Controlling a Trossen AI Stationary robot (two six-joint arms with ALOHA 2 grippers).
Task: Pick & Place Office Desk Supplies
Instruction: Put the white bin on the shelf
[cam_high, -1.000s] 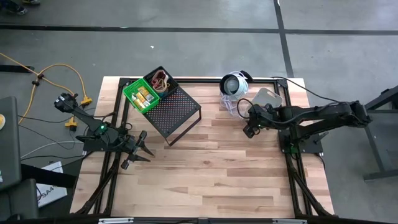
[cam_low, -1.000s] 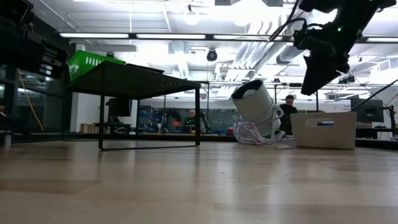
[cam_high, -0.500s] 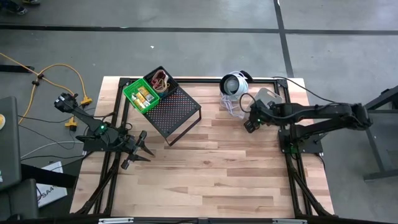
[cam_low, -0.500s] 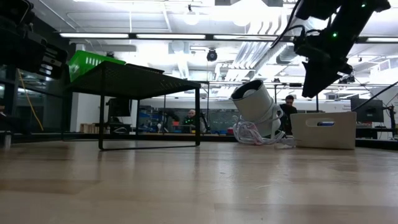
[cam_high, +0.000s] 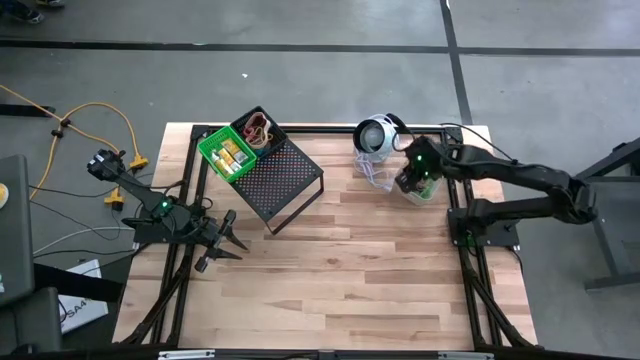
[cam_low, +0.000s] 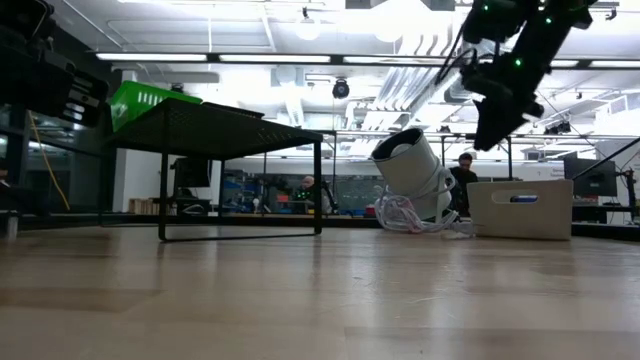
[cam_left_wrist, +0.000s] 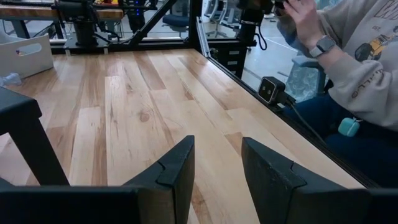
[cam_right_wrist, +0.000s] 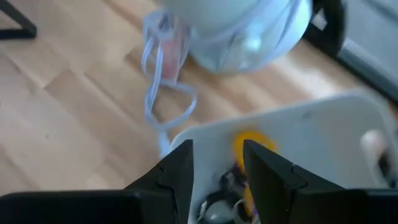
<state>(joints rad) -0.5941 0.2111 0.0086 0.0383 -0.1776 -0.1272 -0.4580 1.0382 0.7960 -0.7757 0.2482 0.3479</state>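
Though unheld, grey bin (cam_right_wrist: 323, 134) beneath jaws.

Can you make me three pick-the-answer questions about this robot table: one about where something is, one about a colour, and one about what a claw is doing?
1. Where is the green bin?
A. on the black mesh rack
B. on the floor
C. in a gripper

2. What colour is the bin beside the round device?
A. red
B. light grey
C. blue

3. How is the left gripper?
A. shut on a loop
B. holding a bin
C. open and empty

Answers: 1 A, it sits on the rack's top corner. 2 B, the low view shows it pale. 3 C, bare wooden table shows between its fingers.
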